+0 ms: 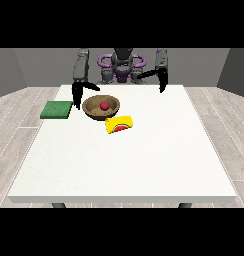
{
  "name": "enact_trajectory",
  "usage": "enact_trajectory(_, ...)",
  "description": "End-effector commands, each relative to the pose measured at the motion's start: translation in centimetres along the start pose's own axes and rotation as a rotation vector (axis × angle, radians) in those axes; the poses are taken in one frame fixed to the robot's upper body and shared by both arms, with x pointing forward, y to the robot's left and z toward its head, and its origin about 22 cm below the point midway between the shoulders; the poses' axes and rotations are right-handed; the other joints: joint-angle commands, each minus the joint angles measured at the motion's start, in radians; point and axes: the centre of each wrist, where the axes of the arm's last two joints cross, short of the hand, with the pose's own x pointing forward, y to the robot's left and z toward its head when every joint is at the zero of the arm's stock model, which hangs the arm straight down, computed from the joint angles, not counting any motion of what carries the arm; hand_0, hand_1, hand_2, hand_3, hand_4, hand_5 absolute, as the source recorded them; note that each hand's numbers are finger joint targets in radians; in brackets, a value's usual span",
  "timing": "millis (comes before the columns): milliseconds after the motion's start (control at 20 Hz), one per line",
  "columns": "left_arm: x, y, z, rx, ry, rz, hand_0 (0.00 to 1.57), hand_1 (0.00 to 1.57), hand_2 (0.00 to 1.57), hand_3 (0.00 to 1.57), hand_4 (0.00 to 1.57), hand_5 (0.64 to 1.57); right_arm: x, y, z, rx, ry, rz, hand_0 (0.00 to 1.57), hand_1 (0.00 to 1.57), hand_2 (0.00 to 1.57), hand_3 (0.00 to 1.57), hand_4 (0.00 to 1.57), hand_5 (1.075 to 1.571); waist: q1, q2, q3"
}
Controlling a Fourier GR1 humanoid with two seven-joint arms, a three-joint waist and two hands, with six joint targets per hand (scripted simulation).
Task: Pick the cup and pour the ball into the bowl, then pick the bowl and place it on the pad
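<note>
Nearest us, one yellow cup (119, 124) lies tipped on the table (124, 165), just beside the one bowl (100, 107) with one red ball (104, 105) inside. Green pad (57, 110) sits left. Hand at view's left (77, 96) hangs by the bowl's rim; hand at view's right (163, 83) hovers apart. Both hands' fingers can be made out.

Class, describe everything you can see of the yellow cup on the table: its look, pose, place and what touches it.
The yellow cup lies on its side on the white table, a red print on it turned toward the camera. It looks like smooth plastic. It rests just in front of the brown wooden bowl, close to its rim; whether they touch cannot be told. No hand touches it. The red ball is in the bowl, not the cup.
</note>
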Motion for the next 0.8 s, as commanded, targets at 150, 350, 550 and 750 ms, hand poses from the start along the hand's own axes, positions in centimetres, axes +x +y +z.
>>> enact_trajectory(150, 2.0, 2.4, -0.7, -0.007, -0.03, 0.025, 0.0, 0.0, 0.0, 0.0, 0.0, 1.564, -1.0, -1.5, -1.6, -0.03, 0.013, -0.019, 0.0, 0.0, 0.0, 0.0, 0.24, 1.566, 0.004, 0.013, 0.0019)
enact_trajectory(350, 2.1, 4.8, -0.8, -0.014, -0.117, 0.015, 0.0, 0.0, 0.0, 0.0, 0.0, 1.565, -1.4, -1.7, -2.1, -0.057, -0.04, -0.021, 0.0, 0.0, 0.0, 0.0, 0.2, 1.562, 0.032, 0.091, 0.0021)
enact_trajectory(550, 3.0, 4.9, -0.6, -0.003, -0.084, 0.021, 0.0, 0.0, 0.0, 0.0, 0.0, 1.566, -3.3, -0.6, -1.5, -0.017, -0.002, -0.025, 0.0, 0.0, 0.0, 0.0, 0.1, 1.563, 0.026, 0.065, 0.0021)
enact_trajectory(750, 2.1, 4.6, 0.7, -0.001, -0.074, -0.003, 0.0, 0.0, 0.0, 0.0, 0.0, 1.566, -4.6, 0.5, -0.9, -0.03, 0.011, -0.047, 0.0, 0.0, 0.0, 0.0, 0.14, 1.565, 0.019, 0.068, 0.002)
